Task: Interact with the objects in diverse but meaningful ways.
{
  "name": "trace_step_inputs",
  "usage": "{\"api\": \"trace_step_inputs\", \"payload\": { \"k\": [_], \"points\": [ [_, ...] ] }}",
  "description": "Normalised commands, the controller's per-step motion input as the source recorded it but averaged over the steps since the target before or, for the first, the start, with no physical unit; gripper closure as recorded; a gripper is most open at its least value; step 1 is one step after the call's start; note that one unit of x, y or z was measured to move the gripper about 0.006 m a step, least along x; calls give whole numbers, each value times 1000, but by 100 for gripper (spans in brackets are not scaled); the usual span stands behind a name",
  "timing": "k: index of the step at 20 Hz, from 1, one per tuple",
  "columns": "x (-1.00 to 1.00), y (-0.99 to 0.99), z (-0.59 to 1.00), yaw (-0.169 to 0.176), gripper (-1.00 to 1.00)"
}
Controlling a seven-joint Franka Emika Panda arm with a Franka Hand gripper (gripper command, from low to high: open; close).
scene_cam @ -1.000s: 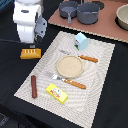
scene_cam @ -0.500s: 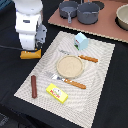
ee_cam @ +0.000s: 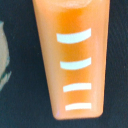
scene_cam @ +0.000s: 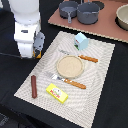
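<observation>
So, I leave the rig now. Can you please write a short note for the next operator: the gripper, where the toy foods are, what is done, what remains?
Gripper: low over the dark table, off the placemat, toward the exterior view's left. It is open.
Bread loaf: fills the wrist view, right under the hand. It is not gripped yet.
On the mat: sausage, yellow box, blue carton.
Done: nothing that shows for sure.
Left: probably grip the loaf, then handle the other foods.
</observation>
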Motion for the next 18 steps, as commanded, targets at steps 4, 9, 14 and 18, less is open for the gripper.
{"api": "trace_step_inputs", "payload": {
  "k": [4, 9, 14, 18],
  "points": [
    [-369, 0, -320, 54, -100],
    [-362, -5, -296, 49, 100],
    [-325, -36, -228, 45, 100],
    [-287, -49, -241, 37, 100]
  ]
}}
